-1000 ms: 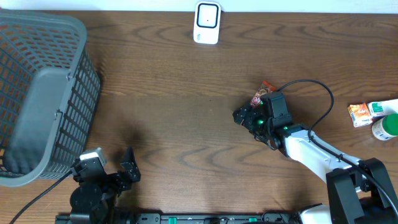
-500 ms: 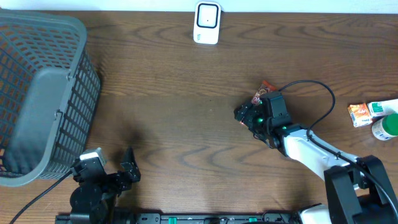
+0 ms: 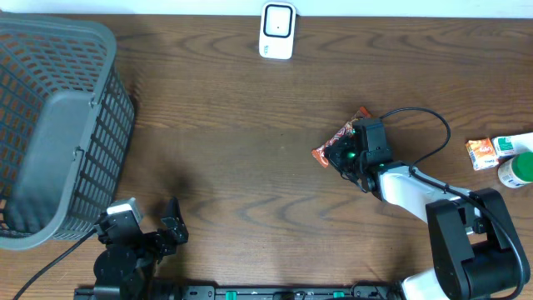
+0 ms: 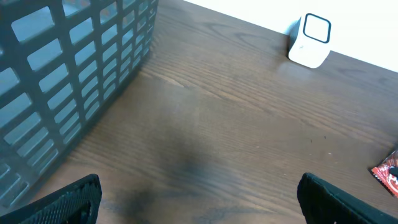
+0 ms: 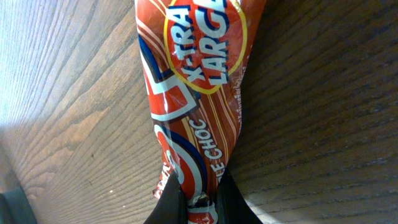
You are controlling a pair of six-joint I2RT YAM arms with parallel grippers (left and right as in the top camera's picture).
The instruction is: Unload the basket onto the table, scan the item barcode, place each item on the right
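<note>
- Red and orange foil catches the eye first: one wrapped chocolate bar (image 3: 326,150) lies on the brown wooden table (image 3: 233,167), right of centre. The right wrist view (image 5: 193,93) reads "X-TRA LARGE" and "CHOC" on it.
- One white barcode scanner (image 3: 277,31) stands at the far edge of the table, well apart from the bar.
- One grey plastic mesh basket (image 3: 100,50) fills the far left corner.
- Three small groceries sit together at the right edge: an orange packet (image 3: 480,152), a white and green carton (image 3: 512,143) and a green-capped bottle (image 3: 518,171).
- Two arms are in view, one gripper each.
- The right gripper (image 3: 341,152) is clenched on the bar. Its two black fingertips (image 5: 171,202) pinch one end of the wrapper, and the rest of the bar stretches away from the jaws flat on the wood.
- The left gripper (image 3: 150,221) sits at the near left edge beside the basket, jaws spread wide with nothing between them. From its wrist camera only a corner of the bar (image 4: 388,174) shows, far to the right.
- A second ago the right jaws stood apart over the bar and hid most of it. Now they have snapped together, and the wrapper sticks out further to the left.
- The left arm, scanner, basket and groceries have not moved.
</note>
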